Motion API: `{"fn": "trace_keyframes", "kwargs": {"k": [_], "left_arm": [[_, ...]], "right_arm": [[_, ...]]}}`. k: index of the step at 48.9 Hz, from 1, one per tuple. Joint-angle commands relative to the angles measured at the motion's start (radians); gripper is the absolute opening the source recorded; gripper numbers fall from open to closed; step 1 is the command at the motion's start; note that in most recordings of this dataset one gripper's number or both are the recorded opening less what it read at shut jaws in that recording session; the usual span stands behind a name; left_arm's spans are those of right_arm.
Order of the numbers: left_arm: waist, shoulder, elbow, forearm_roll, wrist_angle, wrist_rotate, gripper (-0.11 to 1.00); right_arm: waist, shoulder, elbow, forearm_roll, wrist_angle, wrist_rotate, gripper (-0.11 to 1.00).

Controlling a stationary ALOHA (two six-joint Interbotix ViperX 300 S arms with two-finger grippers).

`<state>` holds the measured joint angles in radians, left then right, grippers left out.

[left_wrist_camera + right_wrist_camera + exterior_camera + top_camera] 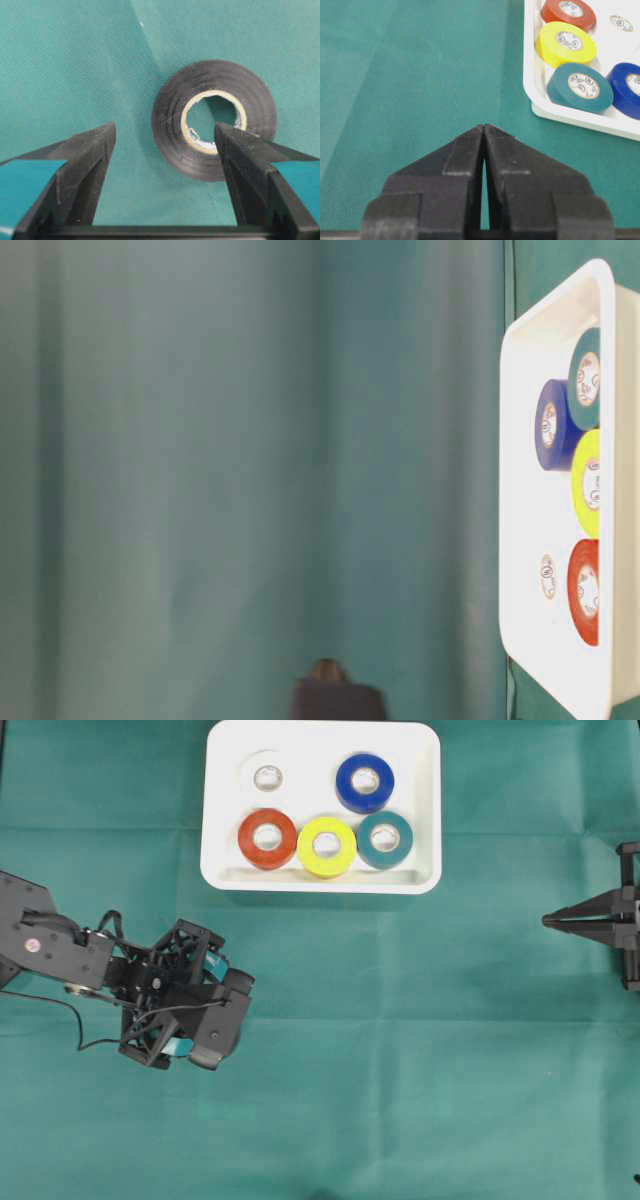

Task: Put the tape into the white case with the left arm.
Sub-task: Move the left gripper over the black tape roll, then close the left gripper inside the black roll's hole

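Left tool (165,145) spread wide, holding nothing, off-centre over black tape (214,126) flat on tabletop: one finger over its hole, other left of tape. Well apart from white case (225,870).

A plain green cloth (420,1050) covers the table. The white case (425,760) holds a white roll (264,777) far left, a blue roll (365,782) far right, and red (267,838), yellow (327,846) and teal (385,839) rolls along its near side. The black tape (214,125) has a cream core. The left gripper (165,150) is black with teal-blue marks; the right gripper (484,127) is all black.
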<state>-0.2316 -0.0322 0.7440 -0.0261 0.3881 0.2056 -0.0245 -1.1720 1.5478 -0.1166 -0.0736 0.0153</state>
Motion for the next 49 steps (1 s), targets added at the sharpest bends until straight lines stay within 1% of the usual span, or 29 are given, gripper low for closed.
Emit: {"fn": "trace_keyframes", "kwargs": {"k": [1,15,24,32,34,36,42,44,49], "left_arm": [[0.006,0.008,-0.014,0.002,-0.017,0.000,0.76],[0.014,0.048,-0.002,0.002,-0.084,0.000,0.76],[0.015,0.046,0.008,0.002,-0.087,-0.005,0.76],[0.015,0.046,0.012,0.002,-0.087,-0.006,0.74],[0.015,0.046,0.012,0.003,-0.087,-0.005,0.70],[0.015,0.046,0.012,0.002,-0.087,-0.002,0.63],[0.014,0.044,0.011,0.002,-0.083,-0.003,0.29],[0.015,0.043,0.011,0.002,-0.081,-0.003,0.21],[0.012,0.037,0.006,0.002,-0.077,-0.005,0.21]], "right_arm": [[0.000,0.008,-0.012,-0.002,-0.009,0.000,-0.10],[0.000,0.008,-0.012,-0.002,-0.009,0.000,-0.10],[0.000,0.008,-0.012,-0.002,-0.009,0.000,-0.10],[0.000,0.008,-0.012,-0.002,-0.011,0.000,-0.10],[-0.002,0.008,-0.012,-0.002,-0.009,0.000,-0.10],[0.000,0.008,-0.012,-0.002,-0.009,0.000,-0.10],[-0.002,0.008,-0.012,-0.002,-0.009,0.000,-0.10],[-0.002,0.008,-0.012,-0.002,-0.009,0.000,-0.10],[-0.002,0.008,-0.012,-0.002,-0.009,0.000,-0.10]]}}
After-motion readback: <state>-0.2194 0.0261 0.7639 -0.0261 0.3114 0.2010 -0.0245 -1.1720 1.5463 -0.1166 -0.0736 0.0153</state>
